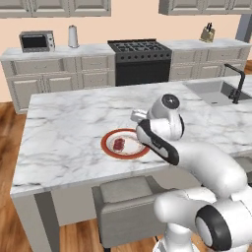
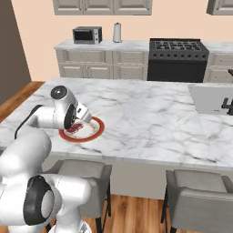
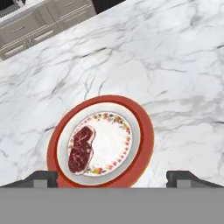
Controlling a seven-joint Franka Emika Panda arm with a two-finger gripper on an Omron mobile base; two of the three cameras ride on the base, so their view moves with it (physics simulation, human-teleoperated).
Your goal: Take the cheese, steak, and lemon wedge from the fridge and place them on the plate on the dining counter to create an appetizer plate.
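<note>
White marble dining counter [image 1: 64, 128] spans mid-frame of both base views, with the sink [image 1: 214, 91] at upper right of the left base view. Plate [image 3: 146, 131] lies lower centre in hand view; steak [image 3: 81, 150] rests on its left half. Gripper [image 3: 112, 178] hangs above the plate, fingertips [image 3: 41, 178] spread wide, holding nothing. No legible writing on microwave [image 1: 37, 41] or elsewhere.
</note>
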